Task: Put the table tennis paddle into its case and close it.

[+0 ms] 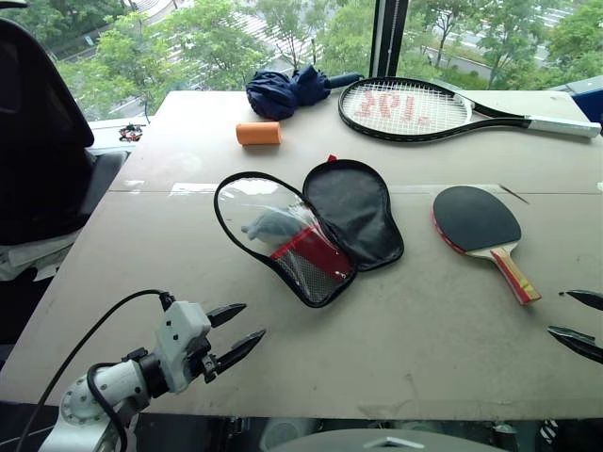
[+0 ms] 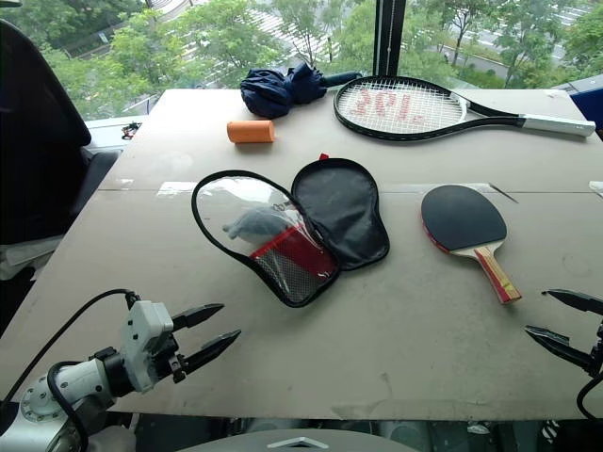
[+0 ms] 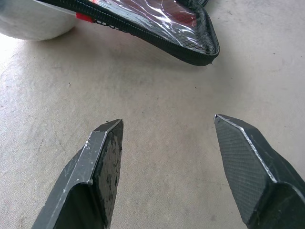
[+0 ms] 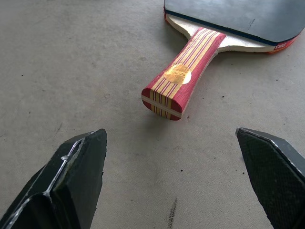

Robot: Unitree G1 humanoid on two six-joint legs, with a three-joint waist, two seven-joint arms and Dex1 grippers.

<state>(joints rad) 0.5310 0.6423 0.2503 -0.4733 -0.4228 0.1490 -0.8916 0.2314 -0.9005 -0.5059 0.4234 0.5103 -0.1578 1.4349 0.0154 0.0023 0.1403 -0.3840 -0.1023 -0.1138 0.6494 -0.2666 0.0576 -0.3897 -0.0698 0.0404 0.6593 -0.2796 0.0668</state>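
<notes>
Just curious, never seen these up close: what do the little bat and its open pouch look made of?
The round black-faced table tennis paddle: seemingly matte rubber, with a striped, glossy laminated wood handle. The flat black zip case: apparently dull woven fabric, with a crinkled, shiny clear plastic side.

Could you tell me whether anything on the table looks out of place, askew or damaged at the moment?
Nothing looks damaged or spilled. The case lies unzipped and splayed open mid-table, with the table tennis paddle flat to its right, outside it. Both grippers, left and right, hover open and empty. The folded umbrella looks unrelated to the task.
</notes>
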